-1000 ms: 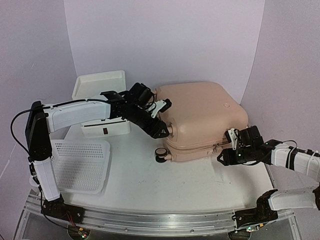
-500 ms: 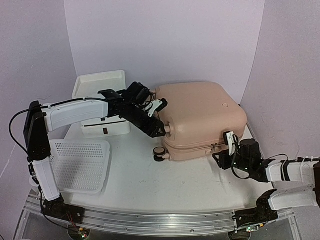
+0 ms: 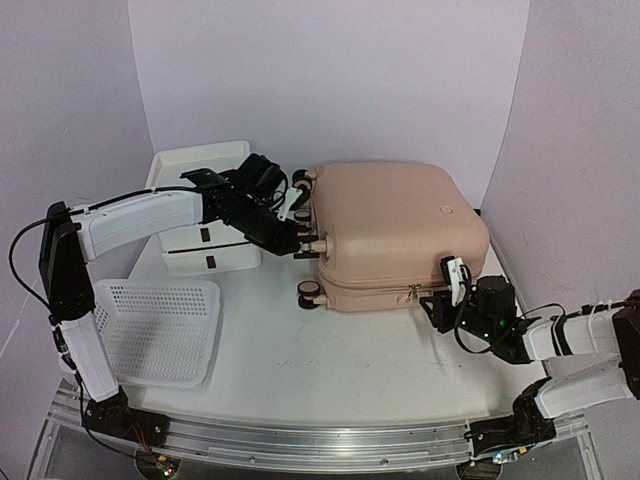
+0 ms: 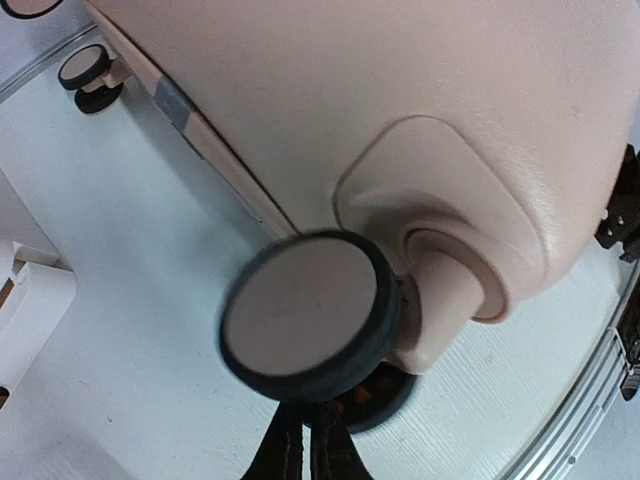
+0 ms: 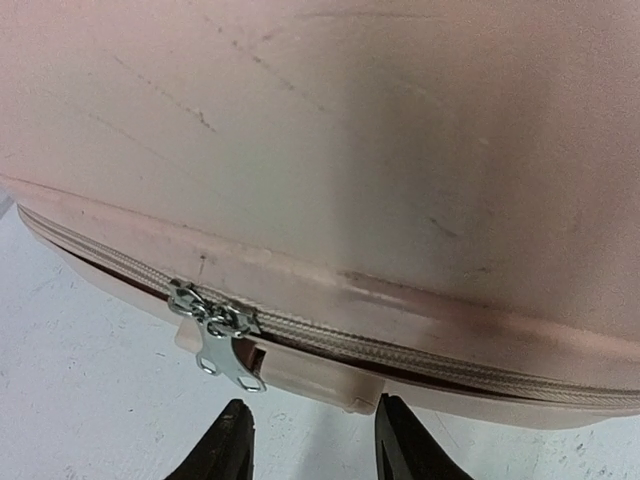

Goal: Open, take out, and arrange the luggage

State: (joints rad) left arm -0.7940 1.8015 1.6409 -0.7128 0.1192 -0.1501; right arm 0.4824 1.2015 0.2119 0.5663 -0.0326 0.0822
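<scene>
The pale pink luggage (image 3: 400, 225) lies flat on the table, closed, its caster wheels pointing left. My left gripper (image 3: 298, 250) is at the upper front wheel (image 3: 318, 245). In the left wrist view its fingers (image 4: 307, 425) are pressed together, shut, their tips hidden behind that pink-and-black wheel (image 4: 300, 315). My right gripper (image 3: 440, 290) sits low at the luggage's front side. It is open (image 5: 310, 420), with a finger on either side of a small pink block (image 5: 300, 375) under the zipper line. The metal zipper pulls (image 5: 215, 335) hang just to the left.
A white drawer unit (image 3: 200, 175) stands behind my left arm, close to the luggage's wheel end. A white perforated basket (image 3: 160, 330) lies at the front left. The purple wall is right behind the luggage, and a metal rail (image 3: 300, 440) runs along the near edge.
My left gripper has shut and pulled leftward at the wheel. The luggage has shifted left and turned a little. My right gripper moved closer to the zipper side, its fingers narrowing.
</scene>
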